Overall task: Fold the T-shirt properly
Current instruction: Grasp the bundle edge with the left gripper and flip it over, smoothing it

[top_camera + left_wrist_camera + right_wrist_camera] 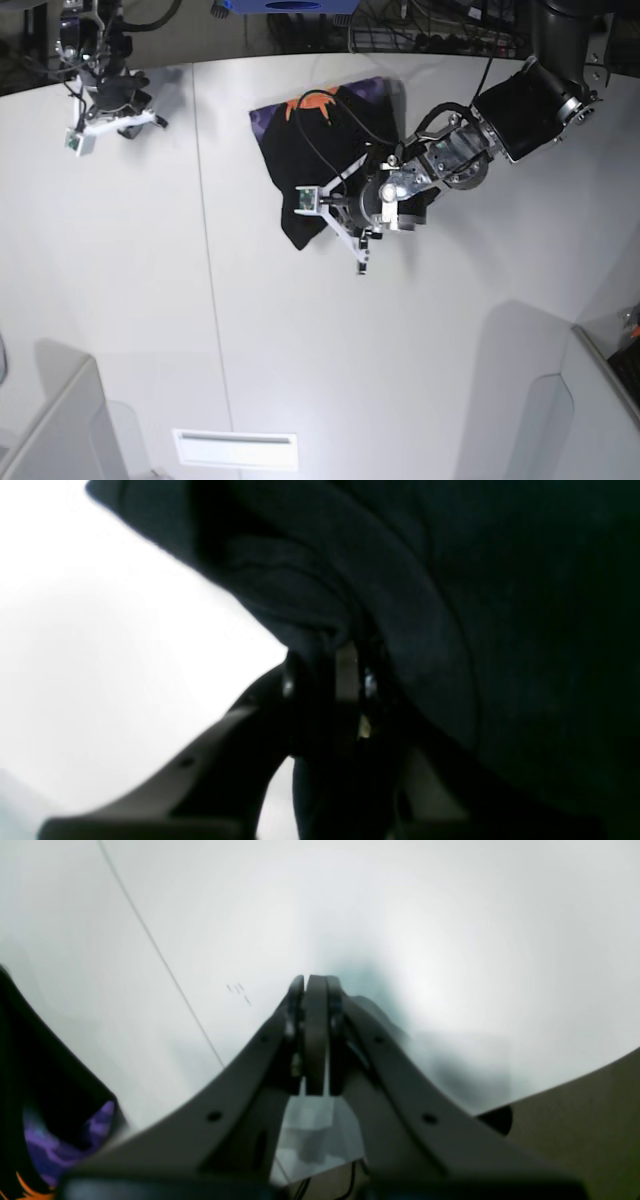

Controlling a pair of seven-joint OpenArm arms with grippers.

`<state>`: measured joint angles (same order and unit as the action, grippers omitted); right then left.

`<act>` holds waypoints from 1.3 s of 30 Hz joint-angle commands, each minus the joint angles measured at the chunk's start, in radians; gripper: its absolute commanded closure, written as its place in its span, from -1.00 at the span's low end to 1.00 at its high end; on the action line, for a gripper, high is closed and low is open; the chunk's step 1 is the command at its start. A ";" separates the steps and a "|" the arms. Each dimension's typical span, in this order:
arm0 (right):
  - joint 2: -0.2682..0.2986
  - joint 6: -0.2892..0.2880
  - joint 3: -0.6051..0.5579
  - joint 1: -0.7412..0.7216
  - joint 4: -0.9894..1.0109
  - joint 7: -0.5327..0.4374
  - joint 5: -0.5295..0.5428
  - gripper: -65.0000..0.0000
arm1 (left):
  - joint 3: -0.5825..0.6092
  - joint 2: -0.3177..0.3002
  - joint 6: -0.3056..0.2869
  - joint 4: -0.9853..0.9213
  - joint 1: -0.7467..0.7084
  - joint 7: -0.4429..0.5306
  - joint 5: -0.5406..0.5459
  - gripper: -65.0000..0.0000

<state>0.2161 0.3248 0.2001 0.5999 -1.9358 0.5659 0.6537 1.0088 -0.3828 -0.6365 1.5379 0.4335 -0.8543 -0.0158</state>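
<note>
Two pincers show. The left pincer (350,675) pinches a fold of the black T-shirt (335,150), which lies bunched on the white bench (400,340) beneath and beyond it. The right pincer (316,990), pressed together and empty, hangs well apart from the shirt.

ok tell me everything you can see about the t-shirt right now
The T-shirt is black cloth, bunched into a rough folded bundle on the white table. An orange-and-purple print shows along its far edge. The left gripper is shut on a fold at its near side, cloth draping over the fingers. The right gripper is well clear of it.
</note>
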 commanded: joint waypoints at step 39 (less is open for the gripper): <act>-0.030 -0.005 0.005 -0.041 -0.015 -0.016 -0.001 1.00 | -0.009 0.187 -0.062 -0.153 -0.043 0.050 -0.125 1.00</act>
<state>0.1776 0.3244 0.1974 0.5587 -1.9358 0.5674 0.6529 0.9890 -0.1909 -0.6590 1.4040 0.4076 -0.8040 -0.1875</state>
